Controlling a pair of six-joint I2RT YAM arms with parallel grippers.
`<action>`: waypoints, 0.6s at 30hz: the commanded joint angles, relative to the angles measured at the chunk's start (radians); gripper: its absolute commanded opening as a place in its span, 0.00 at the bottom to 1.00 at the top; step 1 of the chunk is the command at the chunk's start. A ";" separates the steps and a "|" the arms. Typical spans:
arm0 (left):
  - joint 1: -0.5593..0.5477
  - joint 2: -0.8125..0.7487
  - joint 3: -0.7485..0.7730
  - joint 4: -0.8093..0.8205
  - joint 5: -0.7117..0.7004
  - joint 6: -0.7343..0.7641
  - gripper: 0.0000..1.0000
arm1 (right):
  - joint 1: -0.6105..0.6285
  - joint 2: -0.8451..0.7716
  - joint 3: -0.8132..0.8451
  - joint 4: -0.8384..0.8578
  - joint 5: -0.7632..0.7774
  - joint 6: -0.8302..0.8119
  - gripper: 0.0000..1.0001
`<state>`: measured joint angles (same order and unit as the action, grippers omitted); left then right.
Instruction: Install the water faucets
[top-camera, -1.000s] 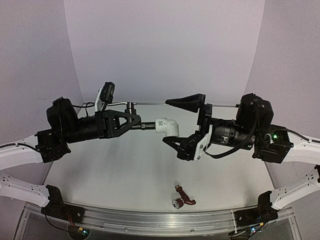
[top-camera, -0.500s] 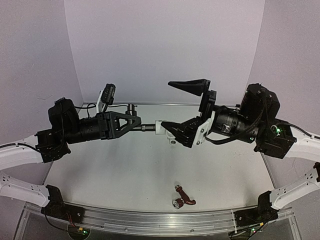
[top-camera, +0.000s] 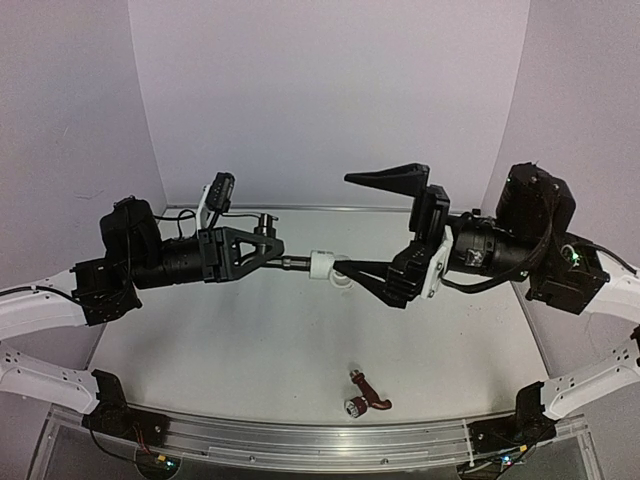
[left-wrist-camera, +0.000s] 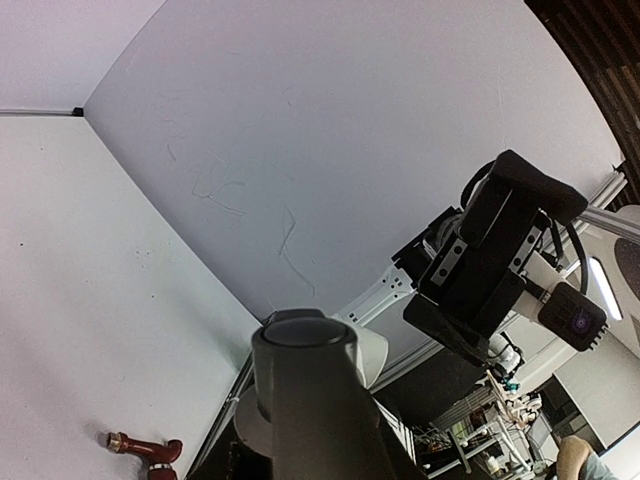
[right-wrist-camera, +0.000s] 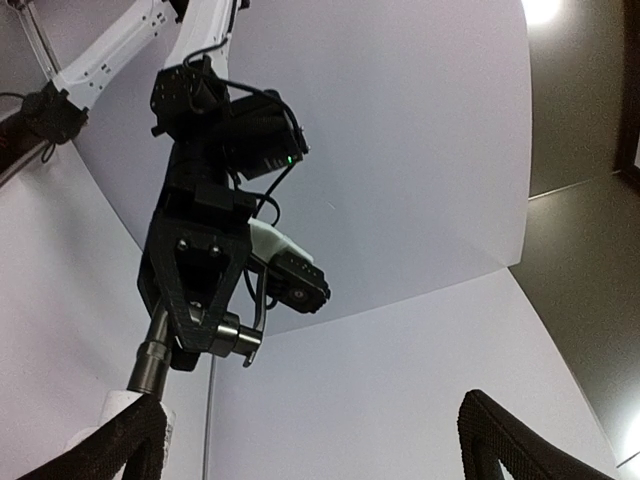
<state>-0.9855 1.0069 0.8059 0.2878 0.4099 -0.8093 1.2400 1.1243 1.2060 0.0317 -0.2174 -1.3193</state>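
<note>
One dark faucet (top-camera: 292, 262), tip in white fitting (top-camera: 322, 266)

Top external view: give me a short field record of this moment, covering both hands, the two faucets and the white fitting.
left hand: shut on the dark faucet, held up off the table
white fitting: on the far end of the dark faucet, in the air between the two arms
right hand: open wide, holding nothing, facing the white fitting
red-brown faucet: lying on the table near the front edge, no hand near it
</note>
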 joint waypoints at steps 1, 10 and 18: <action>0.001 -0.006 0.078 0.082 0.004 -0.004 0.00 | 0.001 -0.017 -0.036 -0.056 -0.064 0.053 0.98; 0.001 -0.017 0.070 0.093 0.026 -0.011 0.00 | 0.001 0.002 -0.109 -0.051 -0.020 0.038 0.98; 0.000 -0.012 0.061 0.103 0.050 -0.015 0.00 | 0.001 0.043 -0.108 0.079 0.117 0.043 0.98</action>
<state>-0.9855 1.0100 0.8059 0.2886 0.4343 -0.8124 1.2400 1.1551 1.0916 0.0144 -0.1837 -1.2819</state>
